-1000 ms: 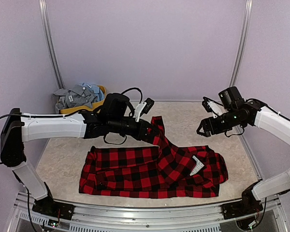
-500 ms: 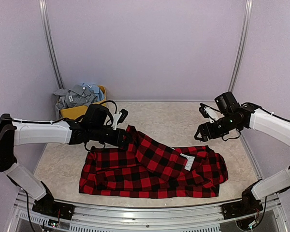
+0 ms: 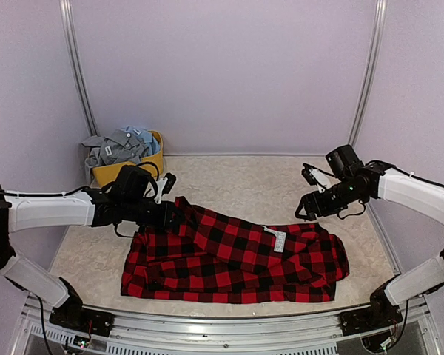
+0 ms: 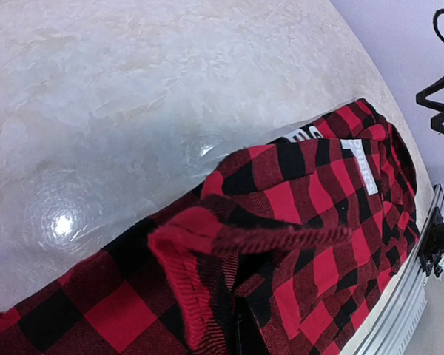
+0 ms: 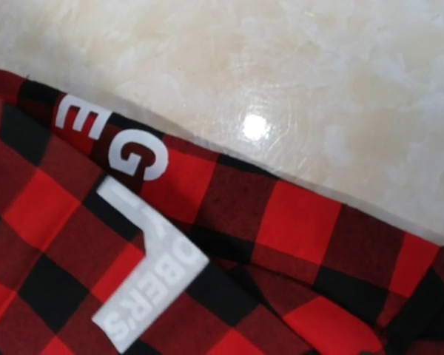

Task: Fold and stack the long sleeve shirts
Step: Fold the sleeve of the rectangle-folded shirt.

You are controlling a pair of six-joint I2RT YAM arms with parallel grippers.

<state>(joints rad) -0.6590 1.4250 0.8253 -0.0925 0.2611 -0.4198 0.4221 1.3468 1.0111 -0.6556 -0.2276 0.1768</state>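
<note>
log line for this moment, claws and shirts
left claw: shut on flannel shirt edge | right claw: open, above shirt's right end | grey shirts: in yellow tub

Soft, even light falls from above, and shadows stay faint. A small round glare sits on the glossy worktop (image 4: 59, 222) in both wrist views. Right under the left end effector (image 3: 170, 213) the shirt (image 4: 303, 222) fold darkens, and that view bows at its edges.

Pale lilac walls (image 3: 222, 74), metal corner posts (image 3: 78, 74), cream marbled tabletop (image 3: 259, 177) with glare, aluminium front rail (image 3: 222, 334)
</note>
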